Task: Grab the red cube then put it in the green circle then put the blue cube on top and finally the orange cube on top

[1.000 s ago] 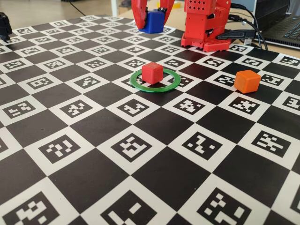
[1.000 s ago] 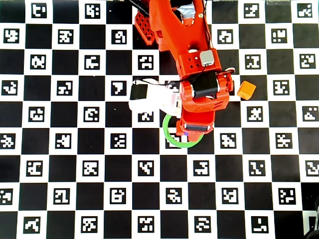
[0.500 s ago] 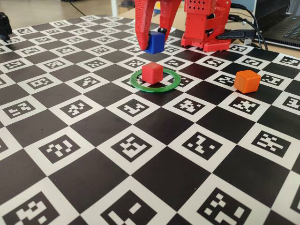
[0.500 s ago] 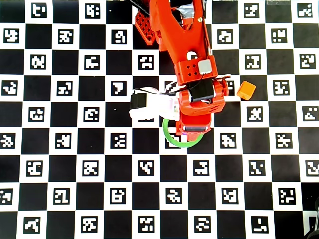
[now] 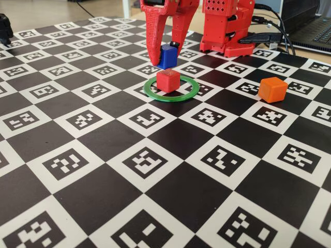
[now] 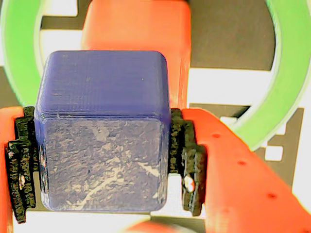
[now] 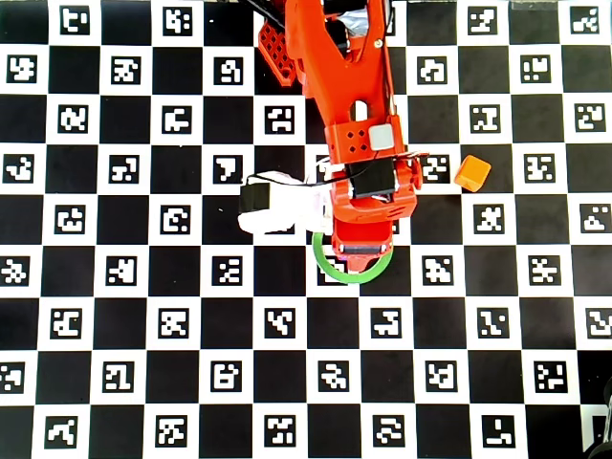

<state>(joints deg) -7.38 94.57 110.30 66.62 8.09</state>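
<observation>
The red cube point(image 5: 168, 80) sits inside the green circle point(image 5: 181, 96) on the checkered mat. My gripper point(image 5: 164, 57) is shut on the blue cube point(image 5: 167, 55) and holds it just above and behind the red cube. In the wrist view the blue cube point(image 6: 102, 131) fills the space between the black pads point(image 6: 187, 160). The red cube point(image 6: 136, 29) and the green circle point(image 6: 291, 87) lie below it. The orange cube point(image 5: 272, 89) stands alone to the right, and also shows in the overhead view point(image 7: 472, 173). There the arm hides both other cubes and part of the green circle point(image 7: 330, 270).
The red arm base point(image 5: 227, 26) stands behind the circle. A laptop point(image 5: 310, 26) and cables lie at the back right edge. A dark object point(image 5: 4, 28) sits at the far left. The marker mat point(image 5: 155, 170) stretches toward the camera.
</observation>
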